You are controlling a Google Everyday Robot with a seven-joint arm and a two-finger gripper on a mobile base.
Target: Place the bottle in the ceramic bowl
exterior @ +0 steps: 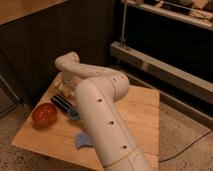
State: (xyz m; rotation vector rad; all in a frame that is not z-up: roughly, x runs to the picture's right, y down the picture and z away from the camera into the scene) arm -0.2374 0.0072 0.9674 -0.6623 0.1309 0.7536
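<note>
Nearest you: thick white arm [107, 130] rising from bottom edge, covering middle of wooden table [142, 120]. Blue cloth [81, 141] beside it on near-left boards. Further back, orange bowl [44, 114] by left edge, blue cup [73, 114] just right of it. Behind those, gripper [62, 97] low over far-left corner (spread or pinching: cannot tell). Bottle: you cannot pick it out, arm hides that spot. Metal rail [160, 70] beyond.

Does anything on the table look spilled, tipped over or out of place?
Nothing stands out. The bowl sits upright on the table with the blue cup near it, and no spill is visible. The gripper hangs over the table's far corner behind the bowl, partly hidden by the arm.
</note>
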